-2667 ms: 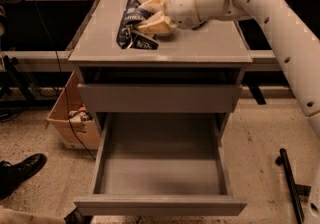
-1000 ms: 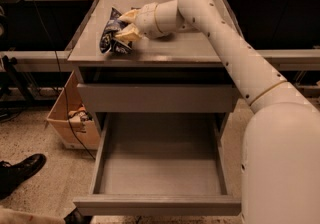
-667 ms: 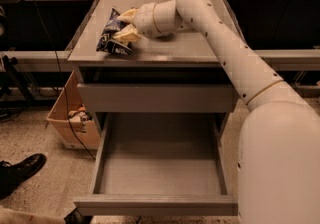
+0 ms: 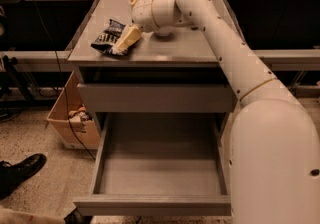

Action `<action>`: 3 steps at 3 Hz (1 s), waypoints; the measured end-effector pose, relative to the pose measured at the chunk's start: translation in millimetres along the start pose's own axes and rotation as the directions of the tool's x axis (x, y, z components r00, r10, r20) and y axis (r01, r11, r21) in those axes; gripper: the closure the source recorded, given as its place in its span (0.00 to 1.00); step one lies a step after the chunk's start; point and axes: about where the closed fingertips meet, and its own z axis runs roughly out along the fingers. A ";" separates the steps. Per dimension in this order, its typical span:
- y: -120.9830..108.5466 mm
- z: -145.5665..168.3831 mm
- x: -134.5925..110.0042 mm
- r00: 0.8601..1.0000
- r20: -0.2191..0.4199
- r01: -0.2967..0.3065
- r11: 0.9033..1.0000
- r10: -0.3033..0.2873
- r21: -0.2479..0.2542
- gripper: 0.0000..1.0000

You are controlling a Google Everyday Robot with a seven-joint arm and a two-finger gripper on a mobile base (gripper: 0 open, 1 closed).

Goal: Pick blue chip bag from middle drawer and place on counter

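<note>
Lying flat on the table (image 4: 170, 50), the blue chip bag (image 4: 106, 35) sat near that grey top's front left corner, white lettering facing up. The tool (image 4: 123, 20) was just right of the bag with its two fingers spread apart. One pale finger (image 4: 127, 38) rested on the bag's right edge, while the other pointed up and away behind the bag, touching nothing, so nothing was clamped.

The bag looked light, soft and crinkly, probably slick film holding air and brittle chips, so a hard squeeze would crush them. If it had to be taken up again, a gentle pinch at a crimped end seam would serve better than the puffed middle.

Below the bag and forward of it, the middle drawer (image 4: 152, 205) stood pulled out, its grey floor showing. Below and left of the bag, a cardboard box (image 4: 65, 123) sat on the floor. The placing looked done, with only the arm to draw clear.
</note>
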 end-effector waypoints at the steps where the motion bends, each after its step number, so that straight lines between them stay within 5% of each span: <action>1: -11.7 -25.9 -20.7 0.999 0.031 0.042 0.999 -0.042 0.007 0.00; 2: -28.0 -82.9 -27.3 0.998 -0.030 0.056 0.995 -0.054 0.078 0.00; 3: -23.2 -174.2 -8.8 0.983 -0.184 0.040 0.980 -0.004 0.193 0.00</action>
